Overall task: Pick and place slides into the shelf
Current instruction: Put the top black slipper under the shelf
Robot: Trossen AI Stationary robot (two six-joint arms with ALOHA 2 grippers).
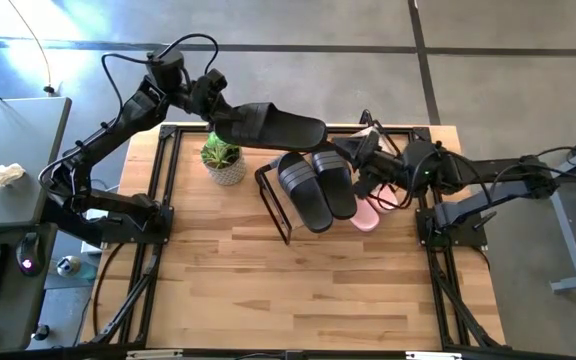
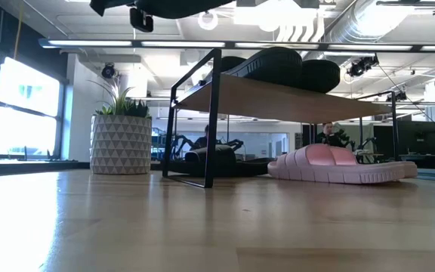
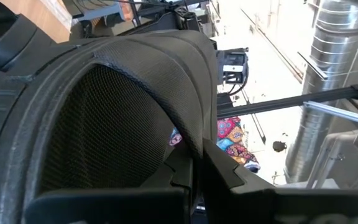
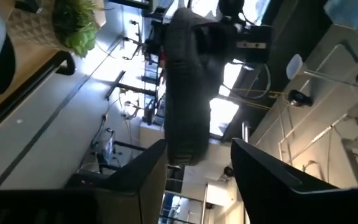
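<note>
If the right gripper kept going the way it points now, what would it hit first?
Probably the black slide held up by the left gripper. The right gripper is open and that slide sits straight ahead between its fingers, though how far off is unclear.

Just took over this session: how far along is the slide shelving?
Done: two black slides lie on the shelf. In hand: the left gripper holds a third black slide in the air behind the shelf. Left: a pink slide lies on the table beside the shelf, under the open right gripper.

Overhead view looks straight down, low view level across; both share the shelf [image 1: 290, 205].
</note>
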